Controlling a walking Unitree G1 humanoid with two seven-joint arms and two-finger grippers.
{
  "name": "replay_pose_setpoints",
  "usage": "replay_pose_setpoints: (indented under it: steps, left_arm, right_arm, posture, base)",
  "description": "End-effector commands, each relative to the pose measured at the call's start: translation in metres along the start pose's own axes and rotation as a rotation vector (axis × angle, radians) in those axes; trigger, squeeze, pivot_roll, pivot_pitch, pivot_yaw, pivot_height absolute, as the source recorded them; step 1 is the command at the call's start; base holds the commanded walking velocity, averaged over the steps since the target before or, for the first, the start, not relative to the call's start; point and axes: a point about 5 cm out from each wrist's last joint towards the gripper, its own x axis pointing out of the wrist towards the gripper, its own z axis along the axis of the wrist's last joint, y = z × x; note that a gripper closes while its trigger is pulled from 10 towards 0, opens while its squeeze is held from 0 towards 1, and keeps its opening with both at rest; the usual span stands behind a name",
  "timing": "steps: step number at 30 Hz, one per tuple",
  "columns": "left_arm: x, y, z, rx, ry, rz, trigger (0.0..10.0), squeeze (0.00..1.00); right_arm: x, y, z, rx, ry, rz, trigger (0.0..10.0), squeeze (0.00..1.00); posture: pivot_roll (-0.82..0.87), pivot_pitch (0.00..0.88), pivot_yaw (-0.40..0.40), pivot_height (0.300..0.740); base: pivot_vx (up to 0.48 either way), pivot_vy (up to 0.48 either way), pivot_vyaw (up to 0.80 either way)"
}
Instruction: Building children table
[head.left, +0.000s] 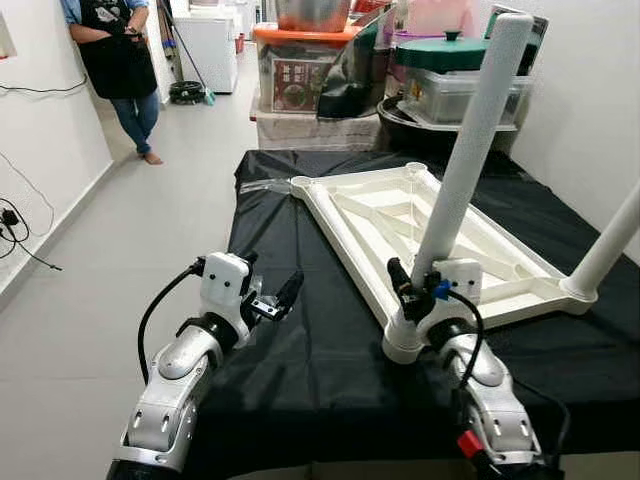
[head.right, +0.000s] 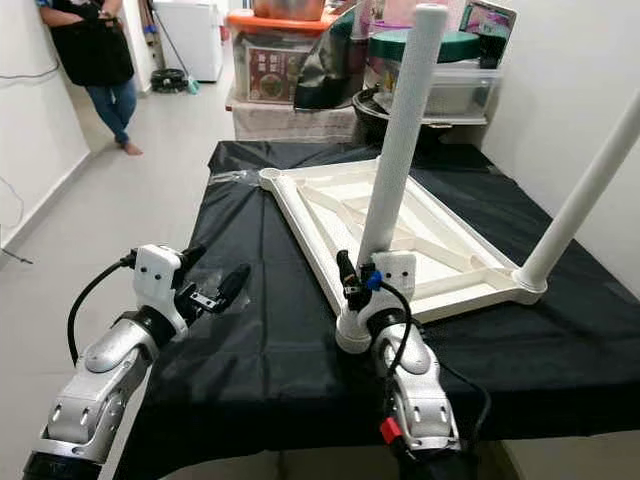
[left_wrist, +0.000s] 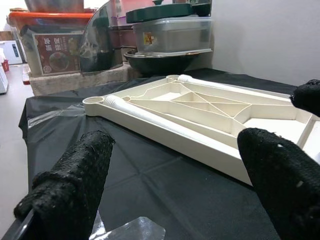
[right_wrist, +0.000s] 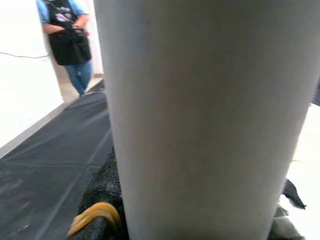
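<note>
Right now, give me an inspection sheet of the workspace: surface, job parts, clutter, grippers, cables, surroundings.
Surface: black cloth covering the work table, creased, a clear plastic scrap lying near its far left corner.
Job's things: white tabletop lying underside up; near leg standing in the near corner socket; second leg standing in the right corner socket; two far sockets empty.
Clutter: nothing seen on the cloth beyond that plastic scrap and another under the left gripper.
Grippers: right gripper closed around the near leg just above its socket; left gripper held over the cloth, jaws apart, holding nothing.
Cables: black cable looping along each wrist; wall cables at left.
Surroundings: storage boxes behind the table; person standing by the left wall.
</note>
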Motion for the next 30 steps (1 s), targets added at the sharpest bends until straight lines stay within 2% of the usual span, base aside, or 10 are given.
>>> replay_pose_setpoints:
  steps: [1, 4, 6, 7, 8, 16, 23, 26, 27, 30]
  left_arm:
    - [0.000, -0.001, -0.005, -0.001, 0.022, 0.002, 10.0, 0.00]
    - [0.001, 0.001, -0.004, 0.003, 0.016, 0.008, 10.0, 0.00]
    - [0.001, 0.002, -0.003, 0.006, 0.013, 0.016, 10.0, 0.00]
    - [0.001, 0.002, -0.003, 0.006, 0.013, 0.016, 10.0, 0.00]
    - [0.001, 0.003, -0.003, 0.009, 0.012, 0.022, 10.0, 0.00]
    - [0.002, 0.004, -0.003, 0.013, 0.011, 0.031, 10.0, 0.00]
    - [0.002, 0.005, -0.003, 0.018, 0.012, 0.036, 10.0, 0.00]
    - [0.002, 0.005, -0.004, 0.018, 0.013, 0.037, 10.0, 0.00]
    - [0.002, 0.005, -0.004, 0.018, 0.013, 0.037, 10.0, 0.00]
    - [0.002, 0.005, -0.004, 0.017, 0.014, 0.037, 10.0, 0.00]
  right_arm:
    - [-0.007, -0.003, -0.030, -0.004, 0.162, -0.053, 10.0, 0.00]
    - [-0.007, -0.009, -0.033, -0.015, 0.183, -0.163, 10.0, 0.00]
    - [-0.009, -0.013, -0.036, 0.040, 0.195, -0.279, 10.0, 0.00]
    - [-0.009, -0.013, -0.036, 0.040, 0.195, -0.279, 10.0, 0.00]
    - [-0.014, -0.017, -0.035, 0.075, 0.183, -0.372, 10.0, 0.00]
    - [-0.017, -0.022, -0.028, 0.073, 0.143, -0.449, 10.0, 0.00]
    - [-0.015, -0.012, -0.021, 0.073, 0.103, -0.362, 10.0, 0.00]
    - [-0.011, 0.006, -0.017, 0.073, 0.067, -0.173, 10.0, 0.00]
    - [-0.011, 0.006, -0.017, 0.073, 0.067, -0.173, 10.0, 0.00]
    - [-0.010, 0.014, -0.013, 0.073, 0.042, 0.033, 10.0, 0.00]
  posture:
    - [0.05, 0.000, -0.066, 0.740]
    - [0.05, 0.000, -0.069, 0.740]
    - [0.05, 0.000, -0.070, 0.740]
    - [0.05, 0.000, -0.070, 0.740]
    - [0.05, 0.000, -0.069, 0.740]
    - [0.05, 0.000, -0.063, 0.740]
    - [0.04, 0.000, -0.062, 0.740]
    - [0.04, 0.000, -0.063, 0.740]
    - [0.04, 0.000, -0.063, 0.740]
    - [0.04, 0.000, -0.064, 0.740]
  base:
    - [0.000, 0.000, 0.00]
    - [0.000, 0.000, 0.00]
    - [0.000, 0.000, 0.00]
    - [0.000, 0.000, 0.00]
    - [0.000, 0.000, 0.00]
    - [0.000, 0.000, 0.00]
    - [0.000, 0.000, 0.00]
    - [0.000, 0.000, 0.00]
    - [0.000, 0.000, 0.00]
    - [0.000, 0.000, 0.00]
